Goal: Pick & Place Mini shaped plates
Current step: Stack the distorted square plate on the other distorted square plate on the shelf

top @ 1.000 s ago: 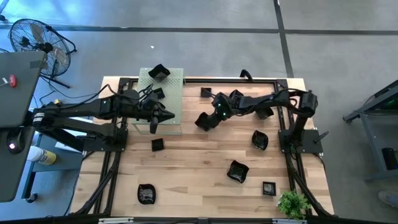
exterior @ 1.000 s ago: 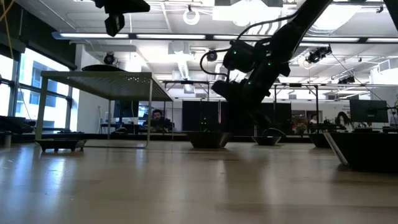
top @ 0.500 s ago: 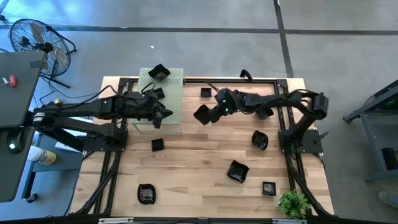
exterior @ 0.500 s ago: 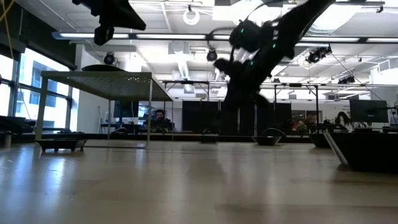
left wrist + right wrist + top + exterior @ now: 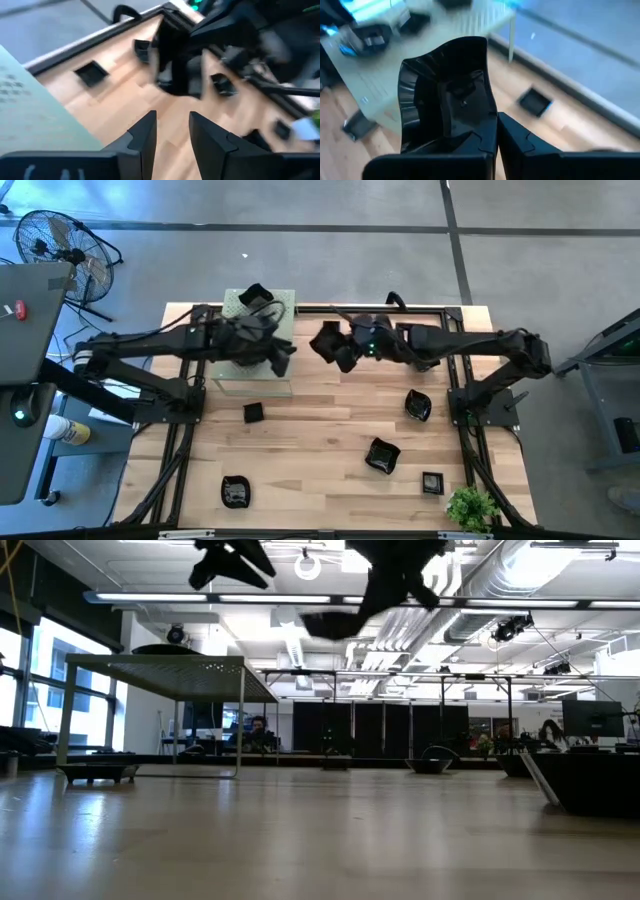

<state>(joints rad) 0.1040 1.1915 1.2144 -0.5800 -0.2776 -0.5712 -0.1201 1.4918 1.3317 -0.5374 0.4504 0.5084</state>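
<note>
My right gripper (image 5: 340,350) is shut on a glossy black wavy-rimmed plate (image 5: 324,340), held high above the table's far middle; the plate also shows in the right wrist view (image 5: 445,95) and the low view (image 5: 325,625). My left gripper (image 5: 285,352) hangs by the right edge of the pale green perforated board (image 5: 280,315); its fingers (image 5: 172,130) are apart and empty. One black plate (image 5: 257,295) sits on the board's far side. Other black plates lie flat on the table: (image 5: 253,412), (image 5: 236,491), (image 5: 382,455), (image 5: 418,405), (image 5: 432,482). My right gripper pinches the wavy plate by one side of its rim (image 5: 487,125) between its two fingers. The plate stands out past the fingertips, tilted, its hollow side showing in the wrist view. It is lifted clear of the table.
The green board stands raised on thin legs (image 5: 240,720) at the far left. A small square plate (image 5: 535,101) lies near the far edge. A small green plant (image 5: 470,505) stands at the near right corner. Black frame rails run along the table's sides.
My right gripper has lifted the wavy plate off the table and carried it straight up. My left gripper has moved toward the table's far side, along the board's right edge.
</note>
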